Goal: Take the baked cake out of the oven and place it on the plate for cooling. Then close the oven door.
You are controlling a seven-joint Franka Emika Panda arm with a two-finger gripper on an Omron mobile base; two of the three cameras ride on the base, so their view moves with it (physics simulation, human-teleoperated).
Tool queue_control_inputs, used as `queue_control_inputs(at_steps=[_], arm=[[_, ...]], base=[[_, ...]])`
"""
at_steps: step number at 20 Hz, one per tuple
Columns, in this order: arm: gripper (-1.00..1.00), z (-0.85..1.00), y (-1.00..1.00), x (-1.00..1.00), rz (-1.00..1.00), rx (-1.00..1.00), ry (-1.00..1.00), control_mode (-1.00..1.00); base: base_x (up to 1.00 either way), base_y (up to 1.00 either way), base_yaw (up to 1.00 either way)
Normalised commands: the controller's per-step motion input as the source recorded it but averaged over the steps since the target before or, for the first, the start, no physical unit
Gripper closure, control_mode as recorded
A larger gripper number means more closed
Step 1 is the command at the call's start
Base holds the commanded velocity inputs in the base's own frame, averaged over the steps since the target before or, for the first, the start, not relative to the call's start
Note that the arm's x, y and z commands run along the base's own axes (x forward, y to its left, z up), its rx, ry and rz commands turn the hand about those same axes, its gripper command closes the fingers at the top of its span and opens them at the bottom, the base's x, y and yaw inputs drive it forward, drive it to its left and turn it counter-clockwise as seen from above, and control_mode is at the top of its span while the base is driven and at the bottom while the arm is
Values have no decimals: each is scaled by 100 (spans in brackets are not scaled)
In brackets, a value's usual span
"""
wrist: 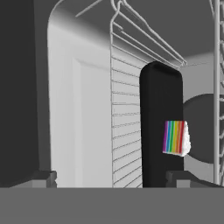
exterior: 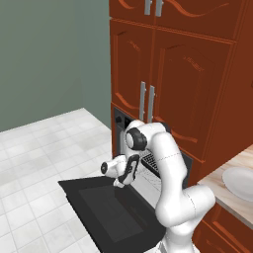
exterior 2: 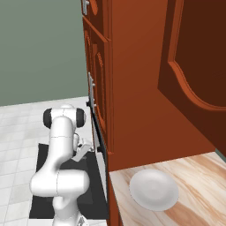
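In the hand view, open end effector (wrist: 111, 177) faces rainbow-striped cake (wrist: 176, 138) on tray (wrist: 159, 109).

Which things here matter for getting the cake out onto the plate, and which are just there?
Belongs to the job:
- small rainbow-striped cake wedge on the flat black tray
- black built-in oven with its wire rack
- wide black oven door, folded down open
- round white plate
- open tool

Just there:
- red-brown wood cabinets
- pale wood counter
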Motion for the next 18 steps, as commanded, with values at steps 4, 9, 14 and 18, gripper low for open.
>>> queue_control_inputs(at_steps=[4,9,14,18], arm=[[-100,-18,-29,11,0,-1,4,-100],[-100,-16,-28,10,0,0,1,-100],[-100,-17,-22,14,0,0,1,-100],[-100,-16,-20,8,0,-1,0,-100]], base=[[0,0,0],[0,0,0],[0,0,0],[0,0,0]])
